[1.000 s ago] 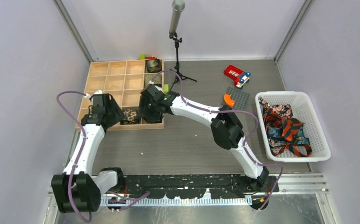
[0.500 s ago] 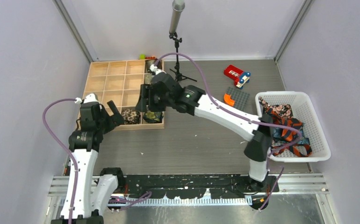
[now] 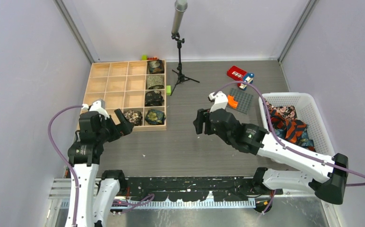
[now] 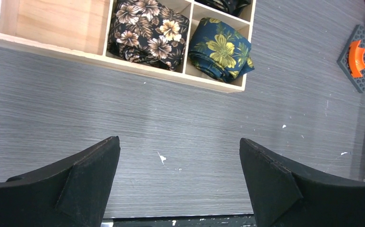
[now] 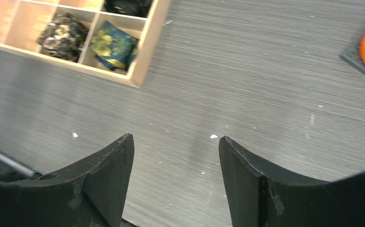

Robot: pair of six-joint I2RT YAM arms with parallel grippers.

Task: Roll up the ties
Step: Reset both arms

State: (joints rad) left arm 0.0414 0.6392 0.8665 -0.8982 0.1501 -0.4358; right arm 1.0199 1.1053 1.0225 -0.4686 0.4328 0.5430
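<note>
Both wide and empty: left hand (image 4: 178, 142), right hand (image 5: 176, 139); rolled ties (image 4: 150, 30) lie beyond both.

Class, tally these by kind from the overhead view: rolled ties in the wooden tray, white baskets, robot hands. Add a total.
Rolled ties: 5
White baskets: 1
Robot hands: 2, left hand and right hand
Total: 8
</note>
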